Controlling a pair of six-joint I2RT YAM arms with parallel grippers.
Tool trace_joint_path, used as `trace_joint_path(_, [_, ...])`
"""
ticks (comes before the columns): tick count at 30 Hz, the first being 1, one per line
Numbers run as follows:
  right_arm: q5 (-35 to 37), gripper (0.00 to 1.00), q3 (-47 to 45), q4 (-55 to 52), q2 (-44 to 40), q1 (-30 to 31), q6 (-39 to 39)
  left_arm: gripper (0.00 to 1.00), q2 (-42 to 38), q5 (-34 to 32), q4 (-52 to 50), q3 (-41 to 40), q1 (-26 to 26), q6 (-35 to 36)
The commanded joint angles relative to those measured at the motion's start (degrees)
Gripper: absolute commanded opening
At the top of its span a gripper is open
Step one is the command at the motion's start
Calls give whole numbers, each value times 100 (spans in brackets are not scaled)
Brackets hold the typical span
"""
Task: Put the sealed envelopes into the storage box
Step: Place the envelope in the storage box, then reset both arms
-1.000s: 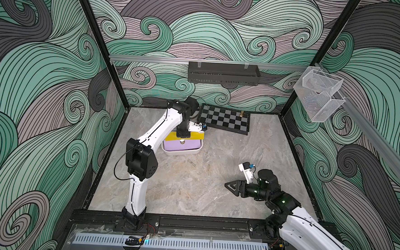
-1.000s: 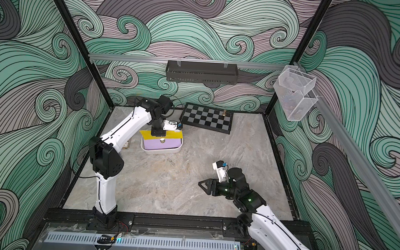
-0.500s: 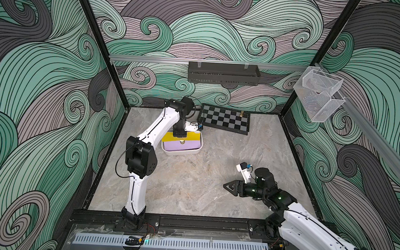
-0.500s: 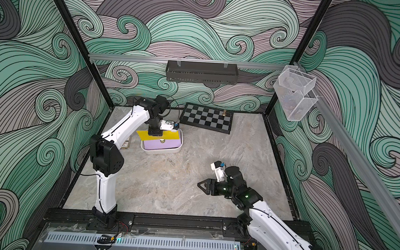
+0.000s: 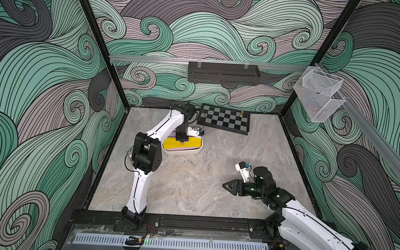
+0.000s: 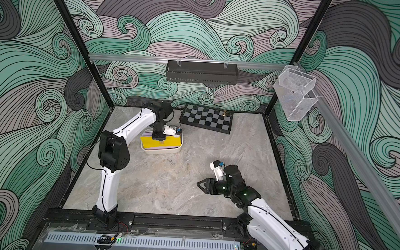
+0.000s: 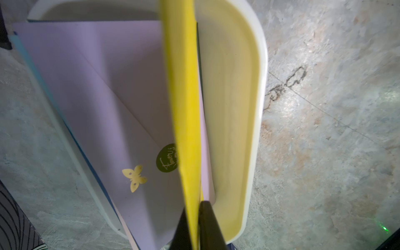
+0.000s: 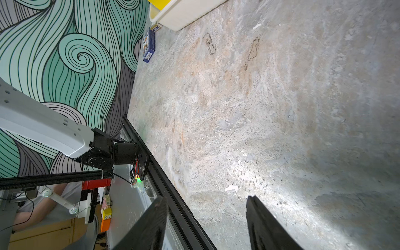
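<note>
The white storage box (image 5: 181,152) (image 6: 162,151) stands at the back left of the table. My left gripper (image 5: 181,142) (image 6: 161,141) hangs over it, shut on the edge of a yellow envelope (image 5: 169,144) (image 6: 153,142). In the left wrist view the yellow envelope (image 7: 184,86) runs edge-on from between my left gripper's (image 7: 194,216) black fingers down into the storage box (image 7: 259,86). A lilac envelope (image 7: 97,86) with a dark round seal and a gold butterfly lies beneath, on top of others. My right gripper (image 5: 225,184) (image 6: 199,184) (image 8: 207,201) is open and empty over bare table at the front right.
A chessboard (image 5: 225,118) lies at the back with a small piece (image 5: 242,113) on it. A blue card pack (image 8: 149,46) lies beside the box near the left wall. A black tray (image 5: 223,72) hangs on the back wall, a clear mesh bin (image 5: 318,94) on the right.
My left gripper has brought the yellow envelope lower onto the box, and more of its face shows. The right arm has hardly moved.
</note>
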Motion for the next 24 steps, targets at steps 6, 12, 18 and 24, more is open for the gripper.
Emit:
trace_joint_path(6, [-111,62,181,132,218,-38,-144,99,-449,-845,1319,-271,78,-279])
trace_joint_path(12, [7,62,288,39,200,-73,-302,99,-1708,-1328,3130,-1437,178,-1497])
trace_joint_path(18, [836,63,695,-83,283,-200,-842,99,-4092,-916,5331,-4150,278,-4194])
trace_joint_path(24, [3348,72,1121,203,516,-232,-1652,99,-5689,-2211,6124,-6480,404,-7135])
